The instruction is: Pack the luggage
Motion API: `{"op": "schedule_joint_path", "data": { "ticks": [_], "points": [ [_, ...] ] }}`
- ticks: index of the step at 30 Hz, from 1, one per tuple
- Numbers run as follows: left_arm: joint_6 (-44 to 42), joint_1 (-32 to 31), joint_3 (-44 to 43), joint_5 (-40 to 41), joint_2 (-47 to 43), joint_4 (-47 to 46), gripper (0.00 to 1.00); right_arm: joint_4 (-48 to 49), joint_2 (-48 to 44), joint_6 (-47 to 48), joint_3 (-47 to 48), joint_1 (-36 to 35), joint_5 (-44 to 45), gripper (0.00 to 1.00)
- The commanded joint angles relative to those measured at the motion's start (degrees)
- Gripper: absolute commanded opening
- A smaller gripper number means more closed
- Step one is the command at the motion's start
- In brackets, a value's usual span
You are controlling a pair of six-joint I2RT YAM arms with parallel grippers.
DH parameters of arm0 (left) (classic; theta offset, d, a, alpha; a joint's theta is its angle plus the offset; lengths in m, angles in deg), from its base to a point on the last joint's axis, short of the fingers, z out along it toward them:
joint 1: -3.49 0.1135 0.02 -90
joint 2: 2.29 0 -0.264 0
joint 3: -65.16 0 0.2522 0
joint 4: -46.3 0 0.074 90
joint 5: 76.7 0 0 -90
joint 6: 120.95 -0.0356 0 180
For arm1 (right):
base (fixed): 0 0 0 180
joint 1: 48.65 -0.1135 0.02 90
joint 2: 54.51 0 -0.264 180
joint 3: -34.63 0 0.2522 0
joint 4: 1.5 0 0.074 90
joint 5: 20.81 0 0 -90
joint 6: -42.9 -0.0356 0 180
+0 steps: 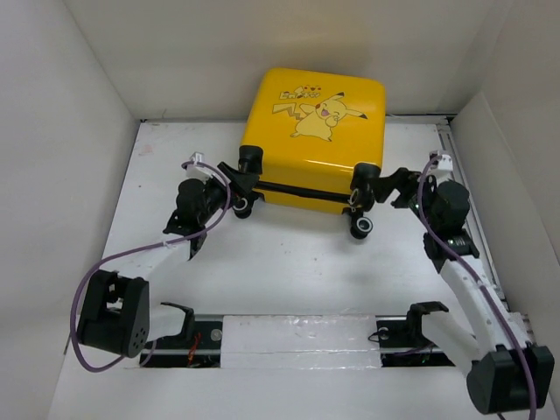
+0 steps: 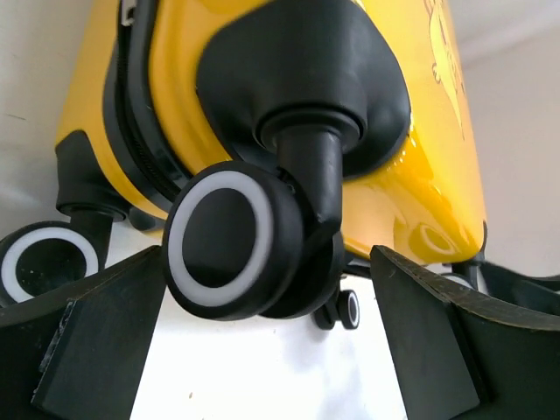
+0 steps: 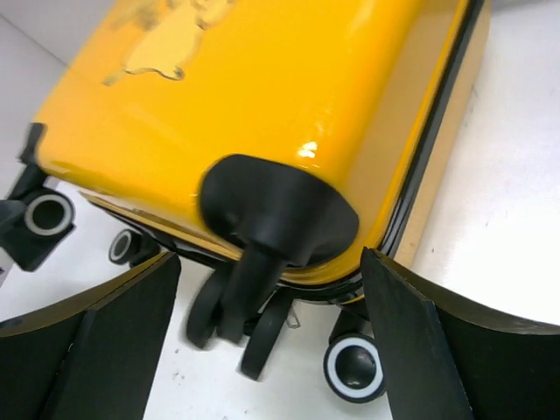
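The luggage (image 1: 315, 131) lies at the far middle of the table (image 1: 289, 262), against the back wall, with its wheeled end toward the arms. It is a glossy bright-yellow hard shell, with the Pikachu cartoon facing up and a black zipper (image 1: 302, 191) running along the near side; the shells look shut. Black corner housings carry black wheels with white rings.

The left gripper (image 1: 243, 179) sits at the case's left wheeled corner, jaws spread, with a wheel (image 2: 223, 241) between the fingers (image 2: 96, 341) and not pinched. The right gripper (image 1: 378, 184) is at the right corner, jaws also spread around the wheel housing (image 3: 280, 214), grasping nothing.
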Motion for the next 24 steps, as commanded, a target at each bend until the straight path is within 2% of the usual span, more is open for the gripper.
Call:
{"op": "schedule_joint_path", "data": {
  "ticks": [1,2,5,6,8,10,11,14,16,17,18,19,20,21,22,23,24],
  "points": [
    [-3.0,-0.2,-0.2,-1.8,-1.1,-2.4,0.94,-3.0,-6.8,3.2,-1.4,-1.4,0.8,0.90],
    [-3.6,-0.2,-0.7,-1.8,-1.1,-2.4,0.94,-4.2,-8.2,3.2,-2.4,-2.1,1.4,0.90],
    [-4.3,-0.2,-3.2,-0.6,0.1,-2.4,0.94,-4.5,-14.9,1.5,-8.0,-6.0,3.7,0.80],
    [-4.3,-0.2,-3.2,-0.6,0.1,-2.4,0.94,-4.5,-16.0,0.7,-9.7,-6.0,3.7,0.74],
    [-4.9,-0.2,-4.6,0.3,1.2,-2.4,0.91,1.1,-17.5,-1.2,-14.9,-9.2,3.7,0.61],
    [-6.3,-0.2,-5.7,0.9,1.9,-1.0,0.87,7.2,-17.5,-2.5,-17.2,-11.5,3.7,0.36],
    [-6.3,-0.2,-5.7,0.9,1.9,-1.0,0.86,10.0,-16.6,-2.5,-18.4,-14.2,5.9,0.26],
    [-6.8,-0.2,-6.3,0.4,2.9,-1.0,0.82,18.4,-10.1,-2.3,-20.1,-18.3,10.4,0.13],
    [-7.4,-0.2,-6.8,-0.3,4.4,-1.0,0.80,23.0,-3.8,-2.3,-20.6,-21.6,15.0,0.15],
    [-7.4,-0.2,-6.8,-0.3,4.4,-1.6,0.80,26.0,-1.7,-0.9,-20.6,-22.4,15.0,0.20],
    [-7.4,-0.2,-7.4,-1.6,5.2,-1.6,0.78,31.8,0.3,-0.8,-20.6,-23.8,17.7,0.27],
    [-7.4,-0.2,-7.4,-2.2,6.1,-2.2,0.75,33.6,2.1,-0.8,-20.1,-23.8,18.9,0.35],
    [-7.4,-0.2,-7.4,-2.8,6.1,-2.2,0.73,35.3,5.0,-0.2,-20.1,-23.8,19.4,0.50],
    [-7.4,-0.2,-7.9,-4.2,6.9,-2.9,0.71,39.8,6.4,-0.2,-20.1,-24.3,20.0,0.54],
    [-7.4,-0.2,-7.9,-4.7,7.0,-2.9,0.66,41.6,7.5,0.3,-20.1,-24.3,23.3,0.57],
    [-7.4,-0.2,-7.9,-5.4,7.7,-3.6,0.49,42.7,8.3,0.3,-20.1,-24.3,23.8,0.61],
    [-6.6,-0.2,-7.9,-6.0,7.7,-4.5,0.41,42.7,8.3,0.3,-20.1,-24.3,23.8,0.61]
  ]
}}
